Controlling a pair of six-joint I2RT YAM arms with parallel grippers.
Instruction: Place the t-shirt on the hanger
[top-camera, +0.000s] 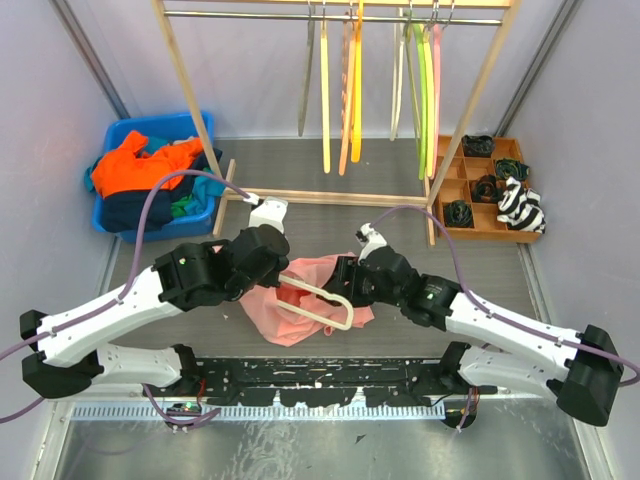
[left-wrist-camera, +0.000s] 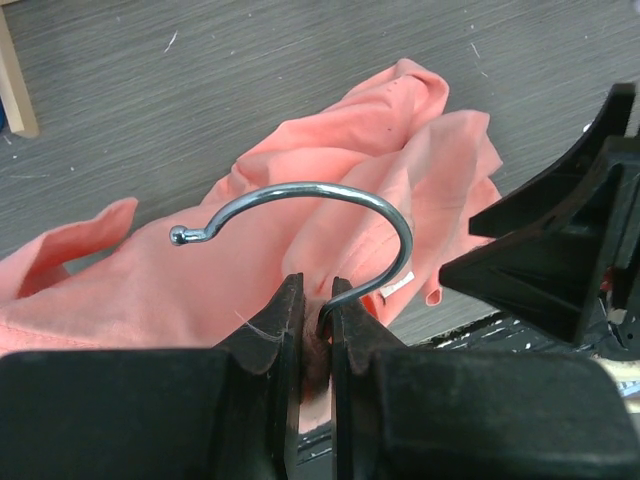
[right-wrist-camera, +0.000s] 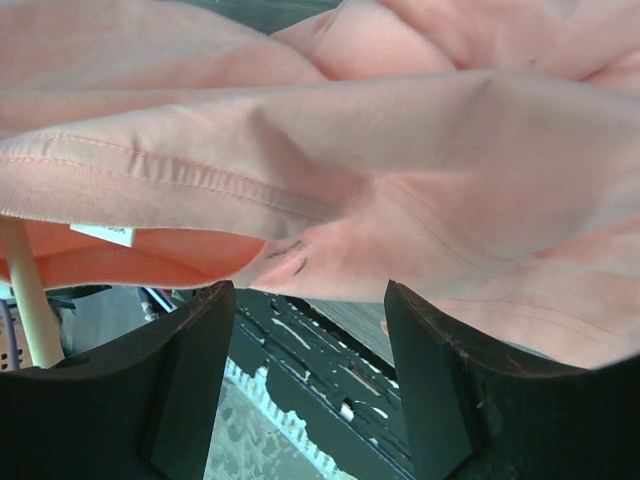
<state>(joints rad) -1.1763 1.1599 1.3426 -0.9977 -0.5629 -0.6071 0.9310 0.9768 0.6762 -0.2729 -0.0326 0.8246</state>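
Crosswise, the hanger (top-camera: 318, 292) runs left-right, hook (left-wrist-camera: 320, 187) pinched in the left claw (left-wrist-camera: 316, 305); the right claw (right-wrist-camera: 310, 325) spread at the t-shirt (right-wrist-camera: 420, 170).

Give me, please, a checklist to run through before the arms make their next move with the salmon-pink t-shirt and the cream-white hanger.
1. Left gripper clamped on the thin cream-white triangular hanger at its wire hook: ok.
2. Right gripper open, holding nothing: ok.
3. Stitched hem of the wrinkled salmon-pink cotton t-shirt just ahead of the right gripper: ok.
4. Hanger shoulder inside the shirt: cannot tell.
5. T-shirt hung on hanger: not ok, it is bunched on the grey table.
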